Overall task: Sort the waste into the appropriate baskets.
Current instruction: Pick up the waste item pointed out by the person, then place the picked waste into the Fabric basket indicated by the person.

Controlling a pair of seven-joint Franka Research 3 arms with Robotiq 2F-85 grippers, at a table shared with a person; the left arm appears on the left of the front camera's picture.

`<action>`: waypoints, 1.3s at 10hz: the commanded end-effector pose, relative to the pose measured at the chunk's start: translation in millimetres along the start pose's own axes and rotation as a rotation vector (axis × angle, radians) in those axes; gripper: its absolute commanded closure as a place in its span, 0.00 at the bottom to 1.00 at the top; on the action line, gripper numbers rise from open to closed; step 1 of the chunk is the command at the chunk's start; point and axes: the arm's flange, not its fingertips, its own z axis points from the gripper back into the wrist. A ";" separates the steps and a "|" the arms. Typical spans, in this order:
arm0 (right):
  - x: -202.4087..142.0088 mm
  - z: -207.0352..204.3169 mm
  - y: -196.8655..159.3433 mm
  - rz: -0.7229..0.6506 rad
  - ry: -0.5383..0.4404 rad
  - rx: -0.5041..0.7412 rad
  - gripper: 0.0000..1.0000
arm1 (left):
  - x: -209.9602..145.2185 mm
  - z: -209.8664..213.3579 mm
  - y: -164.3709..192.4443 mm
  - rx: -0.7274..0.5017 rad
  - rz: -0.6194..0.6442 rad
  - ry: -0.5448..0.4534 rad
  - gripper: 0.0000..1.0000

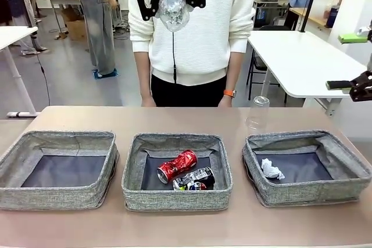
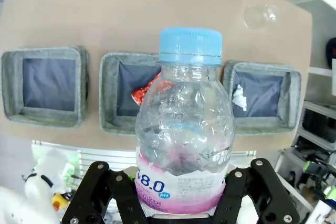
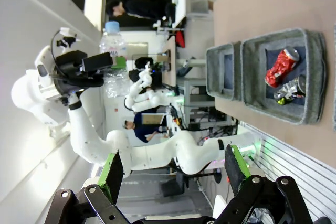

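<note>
Left pincer (image 1: 171, 5) up high over the table (image 1: 116, 119), clamped on the clear plastic bottle (image 2: 184, 129). Right pincer (image 3: 176, 170) hangs aside, jaws apart, empty.

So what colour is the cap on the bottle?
Light blue cap on the clear plastic bottle; clearest in the left wrist view.

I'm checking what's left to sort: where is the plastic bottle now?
The bottle is clamped in the left gripper, high above the table at the front view's top centre, roughly over the middle basket.
</note>
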 end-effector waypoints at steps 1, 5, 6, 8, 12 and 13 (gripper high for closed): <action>-0.3 0.2 3.9 -0.006 0.000 0.019 0.00 | -4.9 -3.3 6.8 -0.001 0.004 -0.024 1.00; -0.3 0.2 3.9 -0.006 0.000 0.019 0.00 | -4.9 -3.3 6.8 -0.001 0.004 -0.024 1.00; -0.3 0.2 3.9 -0.006 0.000 0.019 0.00 | -4.9 -3.3 6.8 -0.001 0.004 -0.024 1.00; -0.3 0.2 3.9 -0.006 0.000 0.019 0.00 | -4.9 -3.3 6.8 -0.001 0.004 -0.024 1.00; -0.3 0.2 3.9 -0.006 0.000 0.019 0.00 | -4.9 -3.3 6.8 -0.001 0.004 -0.024 1.00; -0.3 0.2 3.9 -0.006 0.000 0.019 0.00 | -4.9 -3.3 6.8 -0.001 0.004 -0.024 1.00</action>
